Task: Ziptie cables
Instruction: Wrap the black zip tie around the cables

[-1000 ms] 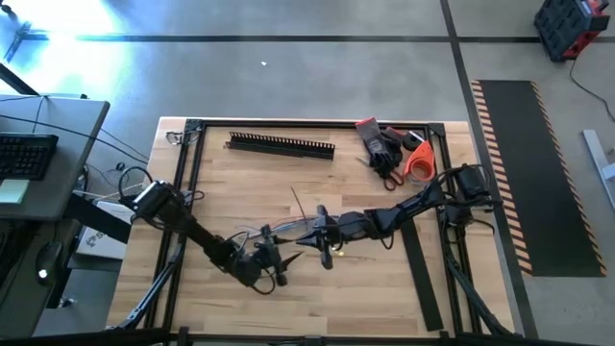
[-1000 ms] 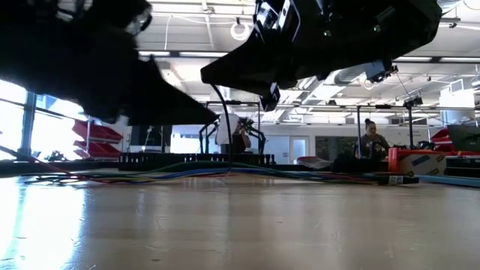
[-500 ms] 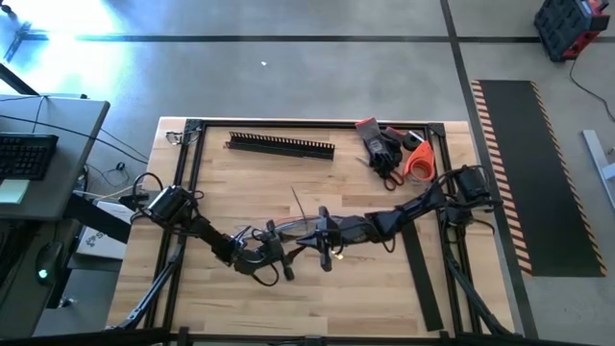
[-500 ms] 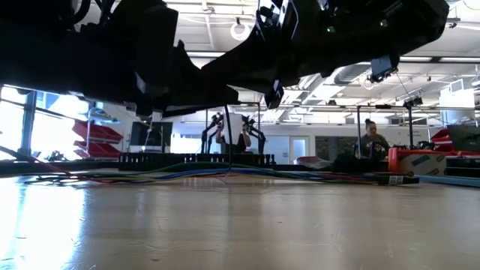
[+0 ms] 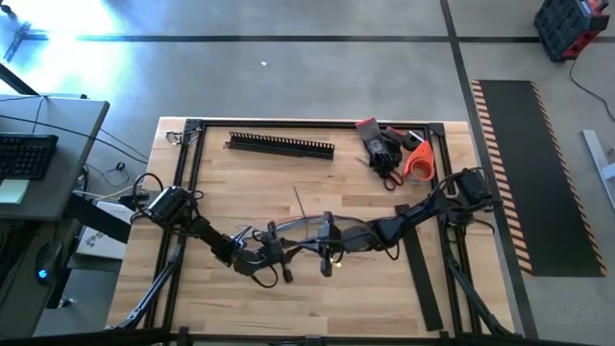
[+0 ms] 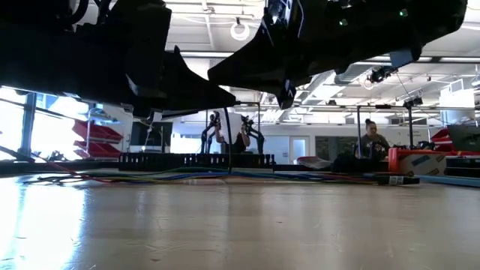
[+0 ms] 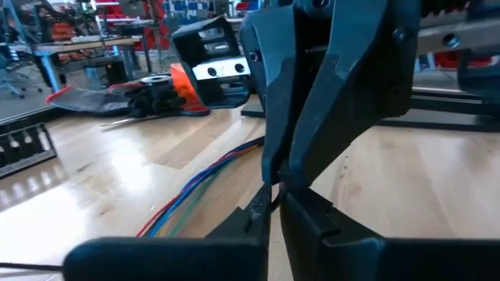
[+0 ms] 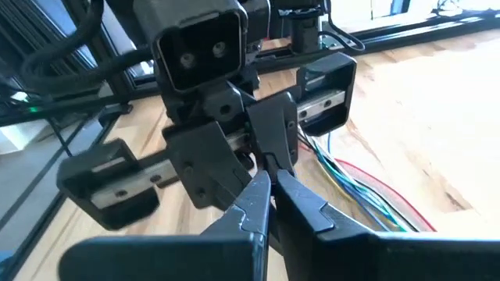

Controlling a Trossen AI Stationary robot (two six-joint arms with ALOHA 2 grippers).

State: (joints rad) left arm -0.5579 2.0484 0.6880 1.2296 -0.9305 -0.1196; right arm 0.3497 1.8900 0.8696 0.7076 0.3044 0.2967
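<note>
Where the two grippers meet nose to nose over the middle of the table (image 5: 221,183), the left gripper (image 5: 277,259) and the right gripper (image 5: 327,252) each show fingers pressed nearly together, though what they pinch cannot be told. Around them lie a black slotted duct (image 5: 280,145), gloves (image 5: 382,146) and an orange roll (image 5: 419,161) along the far edge, with a flat black strip (image 5: 421,274) beside the right arm. Both arms stretch low and inward, and the cables (image 7: 199,187) run across the wood just under and between the two grippers.
</note>
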